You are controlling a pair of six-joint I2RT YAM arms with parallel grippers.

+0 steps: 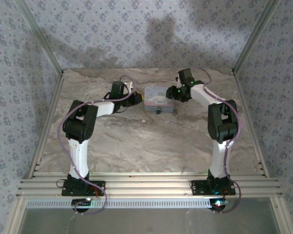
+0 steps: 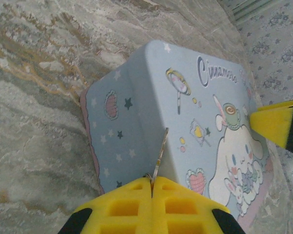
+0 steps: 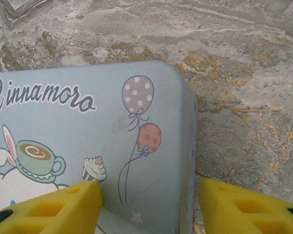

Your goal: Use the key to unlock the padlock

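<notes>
Clamping the key point(image 2: 159, 155) with its blade pointing across the tin point(image 2: 185, 112) lid, the left jaws sat shut. The right jaws stood apart astride the tin's corner. The padlock point(image 1: 157, 110) sat against the tin's near wall, between both arms.

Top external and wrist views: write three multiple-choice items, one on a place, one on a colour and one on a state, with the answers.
1. Where is the small dark padlock? A at the near side of the pale blue rectangular tin; B on its lid; C beside the left arm's base.
2. What colour are the gripper fingertips? A green; B yellow; C red.
3. The left gripper is: A wide open; B shut on nothing; C shut on the thin silver key.
Answers: A, the top view shows it at the tin's near wall; B, both wrist views show yellow; C, the blade sticks out between closed fingers.
</notes>
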